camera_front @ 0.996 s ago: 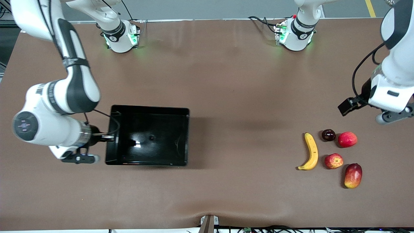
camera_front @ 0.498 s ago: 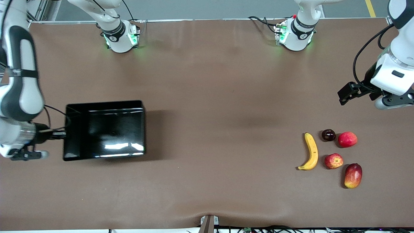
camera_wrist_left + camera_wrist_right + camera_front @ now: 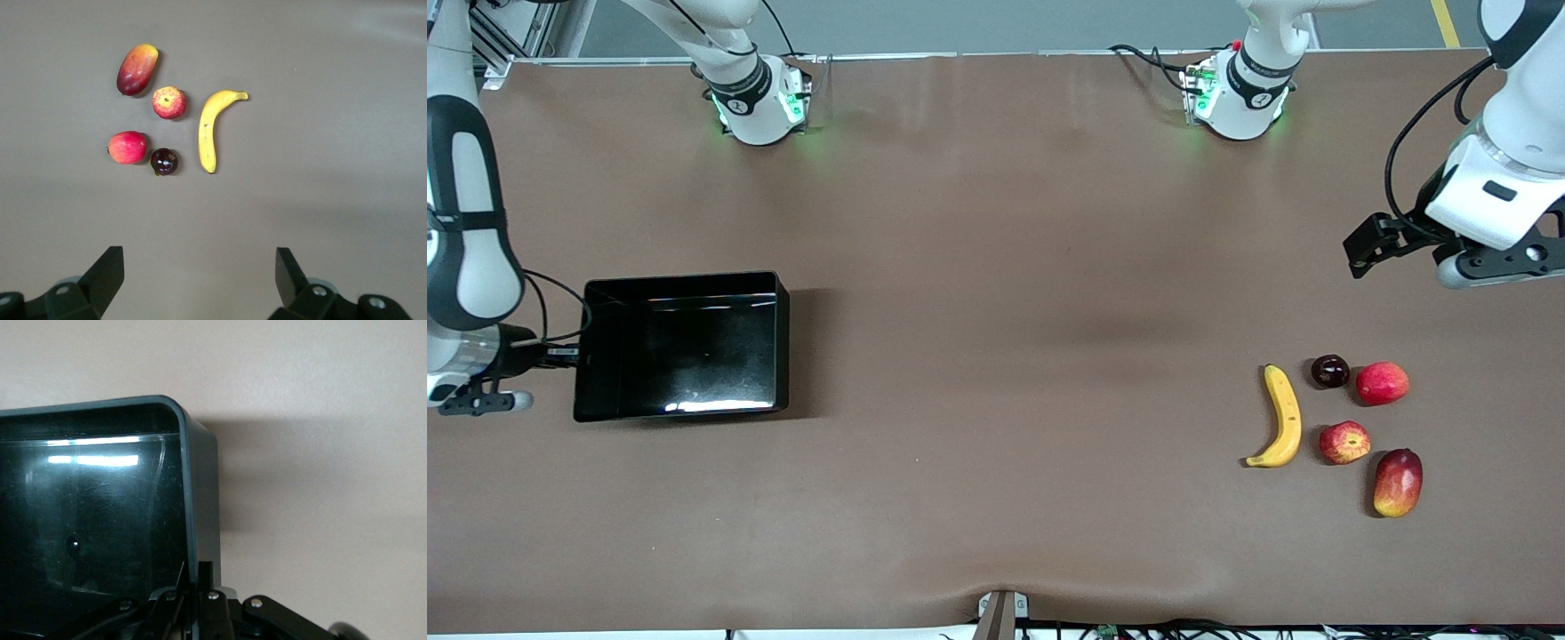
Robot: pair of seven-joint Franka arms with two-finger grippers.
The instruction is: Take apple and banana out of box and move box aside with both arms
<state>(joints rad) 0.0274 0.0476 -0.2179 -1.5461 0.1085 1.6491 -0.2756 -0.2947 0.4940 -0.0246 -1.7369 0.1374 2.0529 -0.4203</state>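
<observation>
The black box (image 3: 680, 347) (image 3: 100, 520) is at the right arm's end of the table. My right gripper (image 3: 569, 357) (image 3: 200, 577) is shut on its end wall. The yellow banana (image 3: 1282, 416) (image 3: 215, 130) and the streaked apple (image 3: 1344, 443) (image 3: 169, 103) lie together at the left arm's end. My left gripper (image 3: 1360, 247) (image 3: 198, 273) hangs open over bare table short of the fruits, with nothing between its fingertips (image 3: 110, 267).
Beside the apple lie an oblong mango (image 3: 1397, 483) (image 3: 137, 69), a plain red fruit (image 3: 1382, 383) (image 3: 127, 147) and a dark purple fruit (image 3: 1329, 371) (image 3: 163, 161). Both arm bases (image 3: 751, 98) stand at the table's edge farthest from the front camera.
The right arm has pulled the box well toward its own end of the table. The left gripper has drifted away from the fruits, toward the arm bases.
</observation>
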